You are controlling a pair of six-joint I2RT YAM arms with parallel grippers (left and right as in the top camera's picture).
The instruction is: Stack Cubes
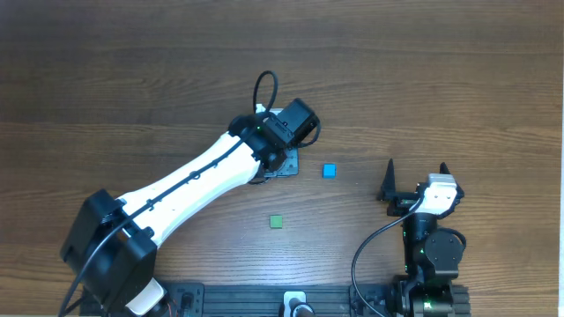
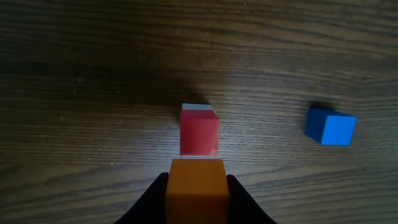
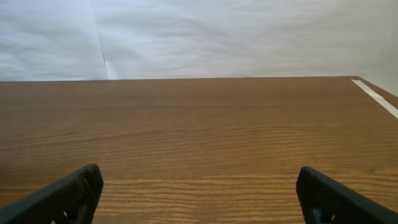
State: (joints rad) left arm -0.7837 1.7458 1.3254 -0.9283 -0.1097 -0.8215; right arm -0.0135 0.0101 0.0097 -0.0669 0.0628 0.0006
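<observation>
While left fingers point(image 2: 152, 200) pinch the orange cube point(image 2: 196, 191) near the centre-frame red cube point(image 2: 199, 132), right fingers point(image 3: 69, 193) stand spread above open worktop point(image 3: 199, 137).

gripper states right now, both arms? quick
Left gripper: shut on the orange cube.
Right gripper: open, holding nothing.

So the left gripper point(image 2: 196, 200) is out mid-table with the held cube point(image 2: 196, 183) between its fingers, a second cube point(image 2: 199, 132) stacked on a third right by it, a fourth cube point(image 1: 329, 170) off to the right, a fifth cube point(image 1: 276, 221) nearer the bases, and the right gripper point(image 1: 415, 176) well right of them all.
</observation>
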